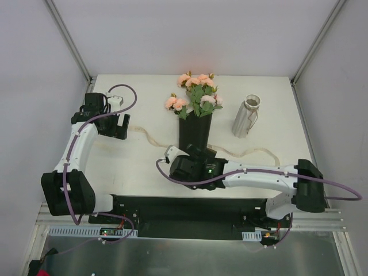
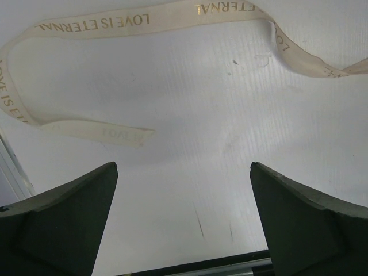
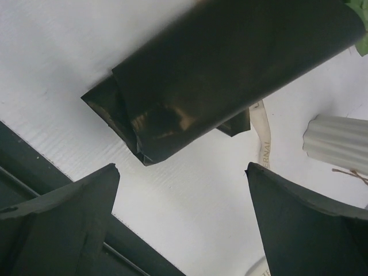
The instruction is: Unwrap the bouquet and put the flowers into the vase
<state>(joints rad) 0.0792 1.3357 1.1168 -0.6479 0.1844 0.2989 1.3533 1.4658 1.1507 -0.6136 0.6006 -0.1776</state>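
At worktop [image 1: 276, 103] centre: bouquet [image 1: 194, 118] lies flat, long axis near-to-far, blooms toward far edge | vase [image 1: 246, 117] beside it, right side | ribbon [image 2: 92, 25] loose, left | right jaws apart, just before wrapped stem end, nearer arm | left jaws apart, empty

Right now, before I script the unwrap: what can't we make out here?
Rose stems: hidden inside the glossy black paper wrap, every view.
Right gripper: top view, black fingers merge with the wrap.
Pale ribbed vase: right wrist view, cut by right edge.
Cream printed ribbon: left wrist view, runs off right edge.
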